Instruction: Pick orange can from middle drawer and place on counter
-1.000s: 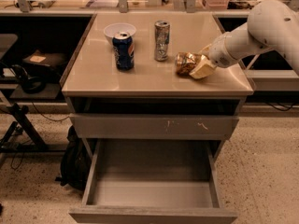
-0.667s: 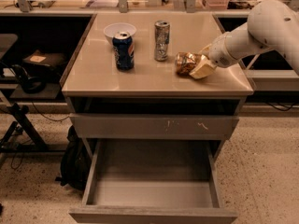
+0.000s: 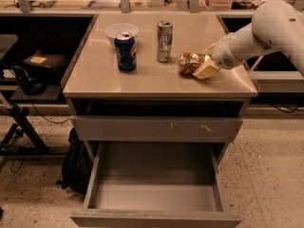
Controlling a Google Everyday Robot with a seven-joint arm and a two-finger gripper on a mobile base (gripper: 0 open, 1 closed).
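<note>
Nothing has visibly moved since the earlier frames: arm, gripper and cans sit where they did.

Grey cabinet (image 3: 78,127) fills the middle of the view, with a glossy beige counter (image 3: 152,82) on top. Open drawer (image 3: 154,194) at the bottom is pulled well out toward the camera, its bare grey inside showing. Above it a partly open drawer front (image 3: 156,128) has pale scratch marks right of centre, and over that is a dark open slot under the counter.

White arm (image 3: 266,30) reaches in from the upper right and angles down to the counter's right side. Gripper (image 3: 205,68) is low over the counter near the right edge, touching the right side of the orange can (image 3: 189,63). One pale part of it lies against the can, the rest is hidden behind it, so I cannot tell whether it grips the can or merely rests on it.

Orange can is on the counter, right of centre (crinkled, lying tilted rather than upright). Silver can (image 3: 164,41) stands upright just left of it, apart. Blue can (image 3: 126,51) stands upright further left. White bowl (image 3: 121,30) sits just behind the blue can.

Dark backpack (image 3: 75,165) leans on the floor by the cabinet's left side.
</note>
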